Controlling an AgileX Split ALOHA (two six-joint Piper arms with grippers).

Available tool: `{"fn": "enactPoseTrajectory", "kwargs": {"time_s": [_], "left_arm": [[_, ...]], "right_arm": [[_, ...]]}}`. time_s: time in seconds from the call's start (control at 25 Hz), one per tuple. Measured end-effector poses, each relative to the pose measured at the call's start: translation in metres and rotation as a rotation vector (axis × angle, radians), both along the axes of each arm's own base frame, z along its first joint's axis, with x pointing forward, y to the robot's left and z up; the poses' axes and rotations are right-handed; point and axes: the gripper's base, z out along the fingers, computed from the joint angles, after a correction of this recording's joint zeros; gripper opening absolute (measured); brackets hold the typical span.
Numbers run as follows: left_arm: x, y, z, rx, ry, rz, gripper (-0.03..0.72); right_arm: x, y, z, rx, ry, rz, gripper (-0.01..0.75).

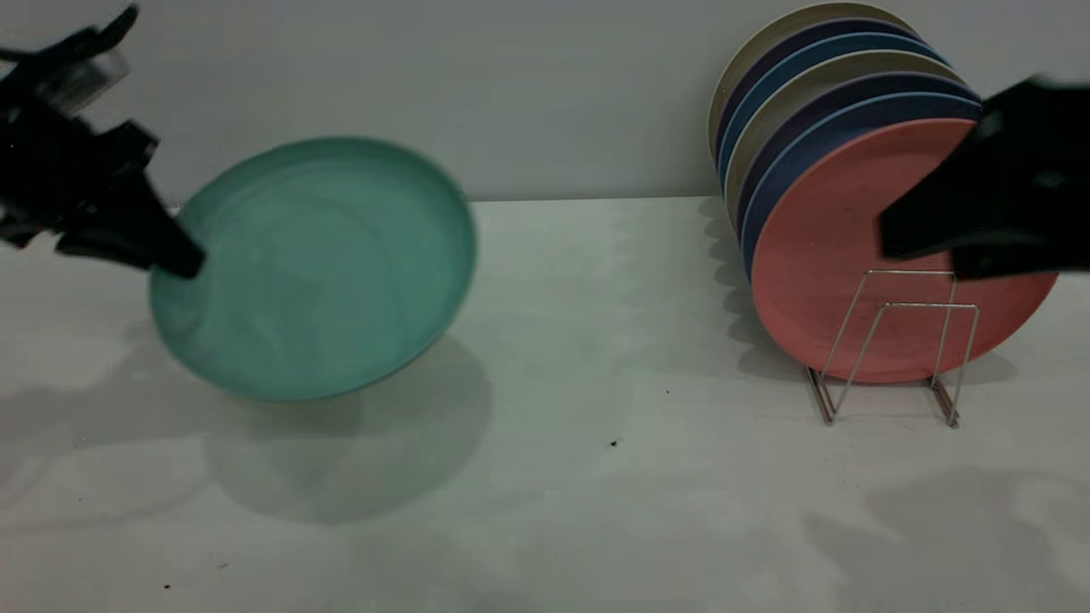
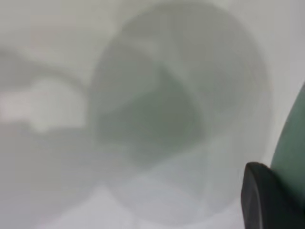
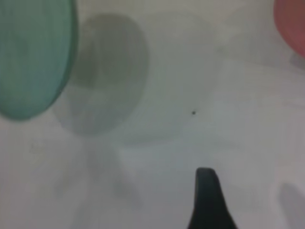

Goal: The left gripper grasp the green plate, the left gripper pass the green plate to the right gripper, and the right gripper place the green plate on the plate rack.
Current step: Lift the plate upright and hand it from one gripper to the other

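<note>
The left tool (image 1: pixel 174 260) is gripping the green plate (image 1: pixel 315 268) by its rim at the exterior view's left, its fingers pinched closed on the edge. The plate is hanging tilted in the air above the desk (image 1: pixel 596 477), its hollow face turned toward the camera, and it is casting a round shadow on the desk just below. In the left wrist view only one dark fingertip (image 2: pixel 264 200) is showing, with a sliver of the green plate (image 2: pixel 290 143) right beside it and the shadow spreading over the desk beneath.

The right tool (image 1: pixel 924 243) is sitting at the exterior view's right, in front of the pink plate (image 1: pixel 839 281), well apart from the green plate. How wide it is standing is not something these views are showing. The right wrist view is showing one dark finger (image 3: pixel 208 200) over the bare desk, the green plate (image 3: pixel 33 57) far off on one side and a corner of the pink plate (image 3: pixel 291 24) on the other.

The rack (image 1: pixel 948 404) is standing on the desk at the right. A row of upright plates is filling it, the pink one in front, then blue, purple and beige ones (image 1: pixel 817 77) behind. Two wire loops are standing bare in front of the pink plate.
</note>
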Motion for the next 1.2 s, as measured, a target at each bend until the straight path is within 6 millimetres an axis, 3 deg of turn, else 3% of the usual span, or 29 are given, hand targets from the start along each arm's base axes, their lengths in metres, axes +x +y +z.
{"fn": "enactPoseTrajectory", "kwargs": {"time_s": [0.32,0.6,0.92,1.04,1.2], "left_arm": [[-0.005,-0.059,0.002,-0.02,0.016,-0.145,0.018],[-0.013,-0.118,0.001,-0.004,0.002,-0.253,0.018],[-0.021,-0.157,0.007,-0.103,-0.022,-0.284,0.018],[-0.023,-0.166,0.011,-0.162,-0.033,-0.307,0.018],[-0.022,-0.163,0.012,-0.189,-0.032,-0.301,0.034]], "right_arm": [[0.02,0.016,-0.033,0.148,0.047,0.093,0.519],[0.029,0.022,-0.039,0.213,0.061,0.132,0.519],[0.029,0.022,-0.04,0.229,0.077,0.12,0.509],[0.029,0.023,-0.039,0.247,0.095,0.105,0.443],[0.029,0.023,-0.039,0.261,0.106,0.095,0.173]]}}
